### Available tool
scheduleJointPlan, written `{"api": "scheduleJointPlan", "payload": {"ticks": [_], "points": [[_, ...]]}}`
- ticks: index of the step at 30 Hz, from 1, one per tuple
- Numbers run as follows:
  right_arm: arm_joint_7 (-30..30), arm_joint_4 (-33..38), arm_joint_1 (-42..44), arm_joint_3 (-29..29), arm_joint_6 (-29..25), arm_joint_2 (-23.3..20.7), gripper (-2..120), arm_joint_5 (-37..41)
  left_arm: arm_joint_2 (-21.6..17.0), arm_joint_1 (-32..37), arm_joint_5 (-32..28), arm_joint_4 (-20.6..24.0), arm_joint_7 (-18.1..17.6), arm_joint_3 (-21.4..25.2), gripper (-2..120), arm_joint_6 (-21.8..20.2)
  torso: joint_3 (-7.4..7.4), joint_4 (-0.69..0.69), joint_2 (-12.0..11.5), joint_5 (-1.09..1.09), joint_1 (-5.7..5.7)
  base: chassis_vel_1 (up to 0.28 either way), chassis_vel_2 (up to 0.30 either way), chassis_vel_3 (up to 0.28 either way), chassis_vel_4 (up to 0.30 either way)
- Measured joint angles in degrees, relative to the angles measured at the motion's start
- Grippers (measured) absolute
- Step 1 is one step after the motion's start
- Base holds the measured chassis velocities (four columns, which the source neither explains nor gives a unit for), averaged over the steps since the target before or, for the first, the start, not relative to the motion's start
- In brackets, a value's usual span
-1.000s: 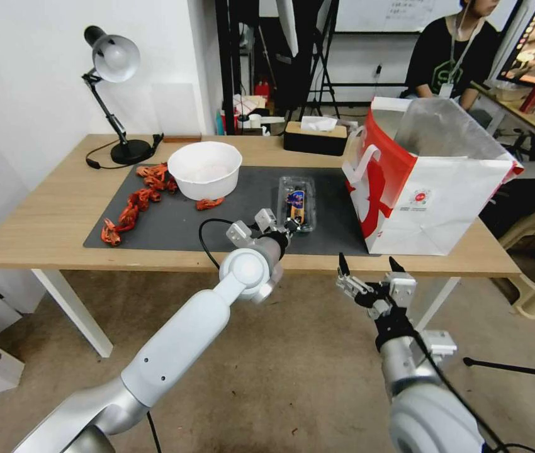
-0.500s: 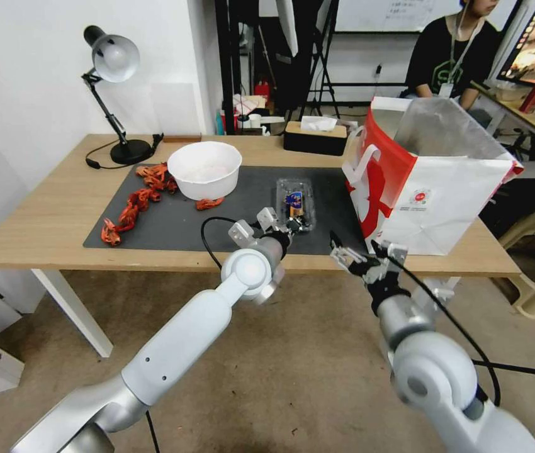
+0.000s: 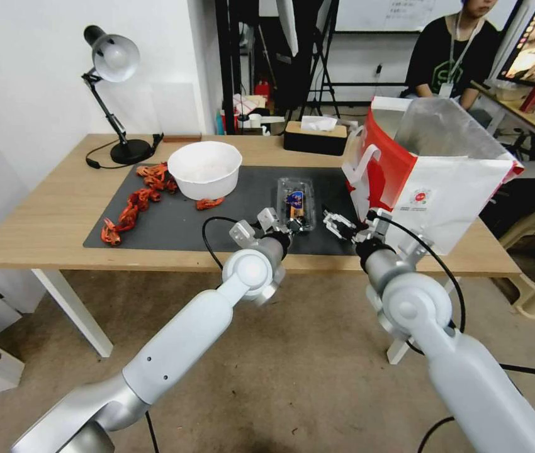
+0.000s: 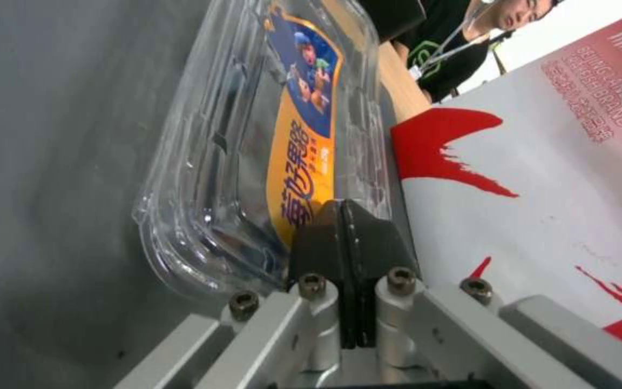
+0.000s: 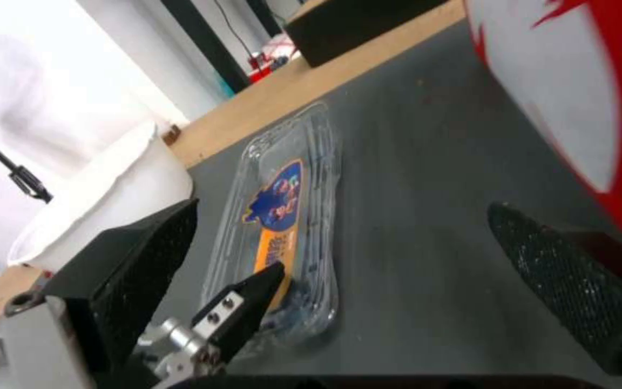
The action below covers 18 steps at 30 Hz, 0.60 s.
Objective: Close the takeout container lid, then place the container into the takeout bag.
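The takeout container (image 3: 296,202) lies on the dark mat (image 3: 173,223), lid (image 4: 304,135) down over it, just left of the takeout bag (image 3: 434,189). The left gripper (image 3: 294,224) presses on its near end, jaws together. The right gripper (image 3: 341,224) hovers between container and bag, jaws wide apart.

Glossy clear plastic takeout container (image 3: 296,202) lies on a matt dark mat (image 3: 173,223) over wood-grain table (image 3: 53,214).

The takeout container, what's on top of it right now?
The left gripper, fingers shut together, presses on the lid at the near end of the takeout container, over its blue-yellow sticker. The sticker hides what is in the container beneath it.
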State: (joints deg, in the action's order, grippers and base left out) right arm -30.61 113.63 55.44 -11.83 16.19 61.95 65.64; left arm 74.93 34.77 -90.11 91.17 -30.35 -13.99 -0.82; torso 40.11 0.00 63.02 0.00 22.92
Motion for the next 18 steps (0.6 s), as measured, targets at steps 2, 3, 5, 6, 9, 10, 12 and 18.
{"api": "scheduleJointPlan", "payload": {"ticks": [2, 3, 5, 6, 9, 10, 12, 18], "points": [[-0.1, -0.72, -0.73, 0.29, 0.16, 0.17, 100, 0.54, 0.02, -0.05, 0.04, -0.07, 0.02, -0.03, 0, 0.03, 0.0, 0.0, 0.0, 0.0, 0.0, 0.0, 0.0, 0.0, 0.0], [-0.29, -1.94, -2.08, 0.98, 0.3, 0.42, 100, 1.18, 0.05, -0.14, 0.1, -0.19, 0.07, -0.1, 0, 0.05, 0.0, -0.01, 0.0, 0.0, 0.0, 0.0, 0.0, 0.0, 0.0], [-0.78, -4.41, -5.14, 2.58, 0.37, 0.97, 100, 2.39, 0.1, -0.32, 0.37, -0.43, 0.18, -0.22, 0, 0.12, 0.0, 0.0, 0.0, 0.0, 0.0, 0.0, 0.0, 0.0, 0.0], [-0.96, -5.09, -6.15, 2.99, 0.43, 1.16, 100, 2.94, 0.12, -0.37, 0.44, -0.47, 0.19, -0.23, 0, 0.14, 0.0, 0.0, 0.0, 0.0, 0.0, 0.0, 0.0, 0.0, 0.0], [-1.68, -7.2, -8.9, 4.08, 0.79, 1.88, 100, 4.55, 0.16, -0.42, 0.66, -0.53, 0.2, -0.26, 0, 0.17, 0.0, 0.01, 0.0, 0.0, 0.0, 0.0, 0.0, 0.0, 0.0], [-1.94, -8.08, -9.95, 4.5, 0.91, 2.18, 100, 5.11, 0.16, -0.43, 0.73, -0.54, 0.19, -0.28, 0, 0.18, 0.0, 0.01, 0.0, 0.0, 0.0, 0.0, 0.0, 0.0, 0.0], [-2.22, -9.18, -11.1, 5.01, 1.13, 2.57, 100, 5.8, 0.16, -0.45, 0.82, -0.55, 0.2, -0.29, 0, 0.19, 0.0, 0.0, 0.0, -0.01, 0.0, 0.0, 0.0, 0.0, 0.0], [-3.33, -14.39, -15.72, 7.31, 2.54, 4.43, 99, 9.05, 0.09, -0.68, 1.02, -0.52, 0.2, -0.34, 0, 0.3, 0.0, 0.0, 0.0, -0.01, 0.0, 0.0, 0.0, 0.0, 0.0]]}}
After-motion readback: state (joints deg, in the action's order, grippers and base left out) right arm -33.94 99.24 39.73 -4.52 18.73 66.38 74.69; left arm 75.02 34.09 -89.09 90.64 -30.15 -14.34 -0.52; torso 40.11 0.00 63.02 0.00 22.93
